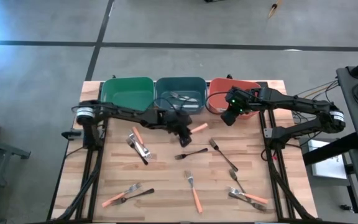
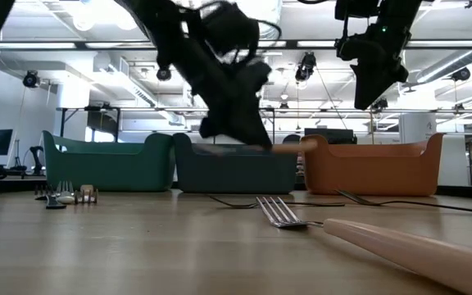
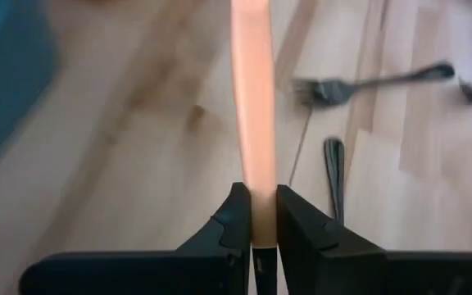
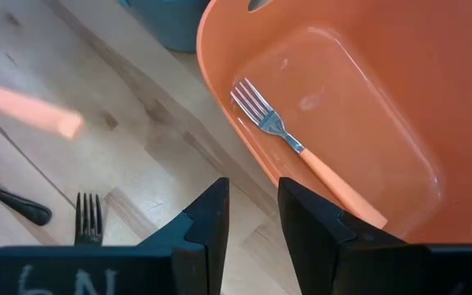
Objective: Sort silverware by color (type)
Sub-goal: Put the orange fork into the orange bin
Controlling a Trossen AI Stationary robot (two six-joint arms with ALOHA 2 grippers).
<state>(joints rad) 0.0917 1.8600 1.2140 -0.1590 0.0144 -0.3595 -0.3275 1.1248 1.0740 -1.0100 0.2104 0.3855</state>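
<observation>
My left gripper [image 1: 184, 126] is over the table's middle, just in front of the blue bin [image 1: 180, 93], shut on an orange-pink-handled utensil [image 1: 199, 128]. The utensil's head is hidden. My right gripper [image 4: 252, 215] hangs open and empty above the near rim of the orange bin [image 1: 232, 93]. One orange-handled fork [image 4: 301, 152] lies flat on that bin's floor. More forks lie flat on the wood, among them a black one [image 1: 191, 154], a silver one [image 1: 222, 154] and an orange-handled one [image 1: 194, 190]. My left gripper pinches the orange-pink handle [image 3: 254, 188] between its two fingers, at the handle's end nearest the gripper. The handle runs on straight ahead along the fingers. It is lifted clear of the table and sticks out roughly level toward the orange bin [image 2: 289, 147].
A green bin [image 1: 127, 93] stands left of the blue bin, which holds several utensils [image 1: 182, 98]. More forks lie at the left [image 1: 138, 144], near left [image 1: 126, 196] and near right [image 1: 247, 196]. Bare wood lies between the bins and the central forks.
</observation>
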